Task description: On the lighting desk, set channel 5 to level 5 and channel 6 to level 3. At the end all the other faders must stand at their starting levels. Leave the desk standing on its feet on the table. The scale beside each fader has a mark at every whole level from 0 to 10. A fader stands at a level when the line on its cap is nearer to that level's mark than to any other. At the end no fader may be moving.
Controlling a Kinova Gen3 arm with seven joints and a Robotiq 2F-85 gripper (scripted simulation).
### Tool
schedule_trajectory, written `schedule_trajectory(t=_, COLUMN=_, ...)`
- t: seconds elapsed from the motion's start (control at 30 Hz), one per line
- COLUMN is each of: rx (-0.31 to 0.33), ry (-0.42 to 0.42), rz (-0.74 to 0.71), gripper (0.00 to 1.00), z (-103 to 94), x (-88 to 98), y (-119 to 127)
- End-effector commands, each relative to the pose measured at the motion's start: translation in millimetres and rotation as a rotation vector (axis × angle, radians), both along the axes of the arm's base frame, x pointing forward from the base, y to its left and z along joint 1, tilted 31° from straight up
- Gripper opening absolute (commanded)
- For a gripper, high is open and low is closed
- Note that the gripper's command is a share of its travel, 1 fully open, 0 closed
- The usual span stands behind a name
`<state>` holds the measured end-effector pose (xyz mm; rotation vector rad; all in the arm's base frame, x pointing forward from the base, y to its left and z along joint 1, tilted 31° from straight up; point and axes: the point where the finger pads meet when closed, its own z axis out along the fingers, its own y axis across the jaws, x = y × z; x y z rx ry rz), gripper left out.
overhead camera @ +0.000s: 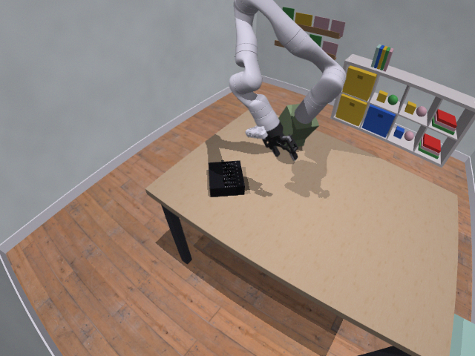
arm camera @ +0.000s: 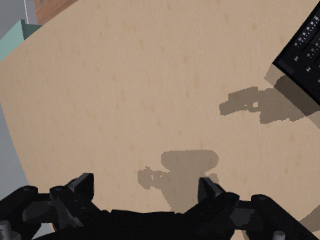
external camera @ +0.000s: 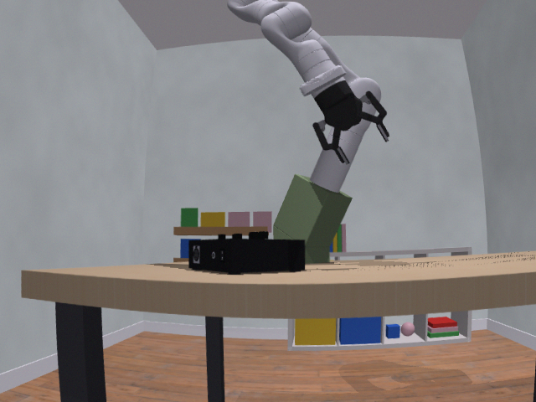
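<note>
The black lighting desk [overhead camera: 225, 178] [external camera: 249, 255] [arm camera: 304, 47] stands on its feet near the table's left edge. Rows of small faders with pale scale marks run across its top; I cannot read their levels at this size. In the wrist view only one corner of it shows at the right edge. My gripper [overhead camera: 285, 150] [external camera: 351, 140] [arm camera: 146, 187] is open and empty. It hangs high above the table, well to the right of the desk and nearer the arm's green base [overhead camera: 297, 126] [external camera: 311, 218].
The wooden table [overhead camera: 345, 237] [external camera: 276, 290] [arm camera: 120, 94] carries only the desk. A white shelf unit [overhead camera: 406, 110] with coloured boxes stands behind the table, and wall shelves [overhead camera: 314, 32] with blocks hang beyond the arm.
</note>
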<state>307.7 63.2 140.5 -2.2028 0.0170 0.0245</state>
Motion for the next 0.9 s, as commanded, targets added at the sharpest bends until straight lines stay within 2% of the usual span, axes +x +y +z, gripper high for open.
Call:
schedule_trajectory(t=0.0, rx=-0.003, ry=-0.002, rz=-0.001, gripper=1.00, z=-0.4, x=0.8, y=-1.0)
schedule_trajectory(t=0.17, rx=-0.067, ry=-0.056, rz=-0.021, gripper=1.00, z=-19.7, x=19.5, y=-23.8)
schedule_trajectory(t=0.33, rx=-0.229, ry=-0.173, rz=-0.052, gripper=1.00, z=-61.1, x=58.5, y=-86.4)
schedule_trajectory(t=0.37, rx=-0.229, ry=-0.173, rz=-0.052, gripper=1.00, z=-61.1, x=58.5, y=-86.4)
schedule_trajectory(t=0.43, rx=-0.306, ry=-0.221, rz=-0.059, gripper=1.00, z=-77.1, x=73.0, y=-117.4)
schedule_trajectory(t=0.5, rx=-0.306, ry=-0.221, rz=-0.059, gripper=1.00, z=-77.1, x=73.0, y=-117.4)
schedule_trajectory(t=0.6, rx=-0.406, ry=-0.277, rz=-0.062, gripper=1.00, z=-95.3, x=88.9, y=-159.3)
schedule_trajectory(t=0.7, rx=-0.468, ry=-0.309, rz=-0.059, gripper=1.00, z=-104.9, x=97.0, y=-185.7)
schedule_trajectory(t=0.87, rx=-0.487, ry=-0.318, rz=-0.058, gripper=1.00, z=-107.6, x=99.3, y=-193.9)
